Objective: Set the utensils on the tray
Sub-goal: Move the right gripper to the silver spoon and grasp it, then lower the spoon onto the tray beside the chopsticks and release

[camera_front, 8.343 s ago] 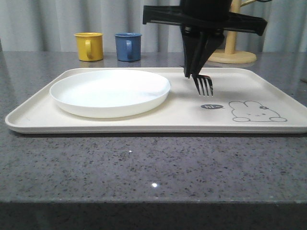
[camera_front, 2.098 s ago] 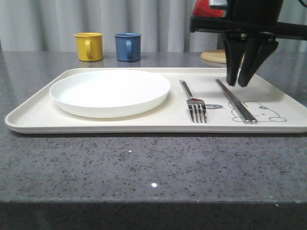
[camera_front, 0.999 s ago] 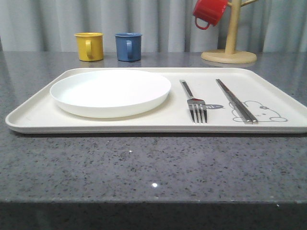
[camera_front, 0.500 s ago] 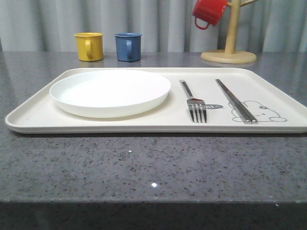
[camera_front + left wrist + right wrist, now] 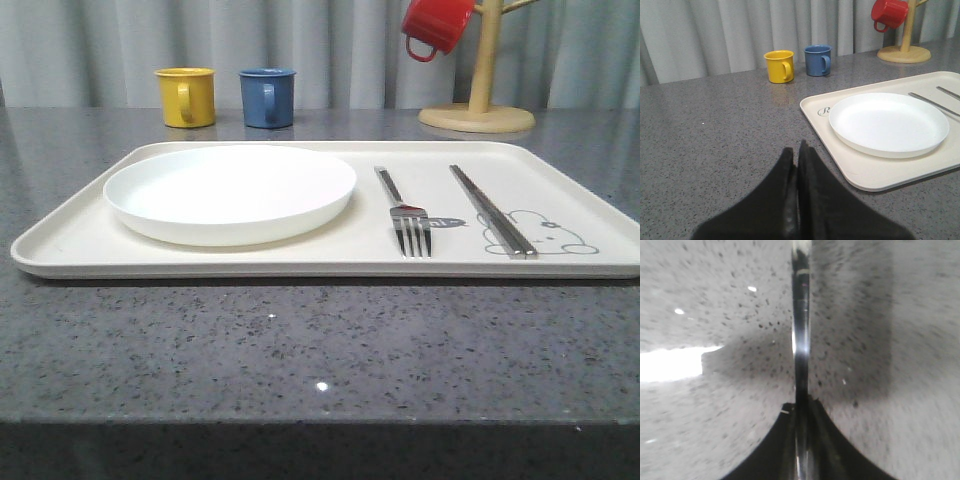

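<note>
The cream tray [image 5: 80, 245] lies across the grey table. On it are the white plate [image 5: 230, 190] at left, the fork [image 5: 405, 210] in the middle and the chopsticks [image 5: 490, 210] over the rabbit drawing. My left gripper [image 5: 797, 150] is shut and empty, hovering over bare table beside the tray's [image 5: 875, 177] corner and the plate [image 5: 888, 122]. My right gripper [image 5: 801, 402] is shut on a slim shiny steel handle, the spoon [image 5: 801, 330], close above the speckled table; its bowl is out of frame.
A yellow mug [image 5: 187, 97] and a blue mug [image 5: 267, 97] stand behind the tray. A red mug [image 5: 435, 27] hangs on a wooden mug tree [image 5: 482, 100] at the back right. Open tray surface lies right of the chopsticks.
The fork and then the chopsticks were laid on the tray, and the right arm left the front view. Over the last second that view has not changed.
</note>
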Controlling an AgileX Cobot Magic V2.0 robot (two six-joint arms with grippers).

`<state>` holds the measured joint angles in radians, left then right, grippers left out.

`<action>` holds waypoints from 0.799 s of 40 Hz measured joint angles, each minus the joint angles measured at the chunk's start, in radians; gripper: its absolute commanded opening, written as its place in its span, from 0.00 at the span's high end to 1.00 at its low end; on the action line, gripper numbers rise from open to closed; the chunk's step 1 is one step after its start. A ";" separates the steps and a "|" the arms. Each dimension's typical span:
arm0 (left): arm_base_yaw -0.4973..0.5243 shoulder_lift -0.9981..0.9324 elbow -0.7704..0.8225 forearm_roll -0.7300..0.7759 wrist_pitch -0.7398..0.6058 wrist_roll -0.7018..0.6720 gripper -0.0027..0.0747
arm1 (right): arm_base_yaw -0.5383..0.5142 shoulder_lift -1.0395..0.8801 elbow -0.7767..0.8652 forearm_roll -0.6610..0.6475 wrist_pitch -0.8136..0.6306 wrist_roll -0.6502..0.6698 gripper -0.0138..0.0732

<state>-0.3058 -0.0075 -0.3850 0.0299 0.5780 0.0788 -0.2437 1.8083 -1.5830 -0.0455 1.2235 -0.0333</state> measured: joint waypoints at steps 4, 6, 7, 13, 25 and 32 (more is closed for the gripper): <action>0.000 0.000 0.000 0.000 0.000 0.000 0.99 | 0.025 -0.052 -0.006 0.000 0.002 0.088 0.87; 0.000 0.000 0.000 0.000 0.000 0.000 0.99 | 0.049 -0.078 -0.006 0.000 0.002 0.113 0.87; 0.000 0.000 0.000 0.000 0.000 0.000 0.99 | 0.066 -0.091 -0.006 0.000 0.002 0.121 0.87; 0.000 0.000 0.000 0.000 0.000 0.000 0.99 | 0.182 -0.134 -0.006 0.000 0.009 0.173 0.87; 0.000 0.000 0.000 0.000 0.000 0.000 0.99 | 0.467 -0.141 0.081 0.019 0.009 0.313 0.87; 0.000 0.000 0.000 0.000 0.000 0.000 0.99 | 0.493 -0.118 0.102 0.039 0.009 0.355 0.87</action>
<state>-0.3058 -0.0075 -0.3850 0.0299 0.5780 0.0788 0.2489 1.6898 -1.4811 -0.0068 1.2330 0.3221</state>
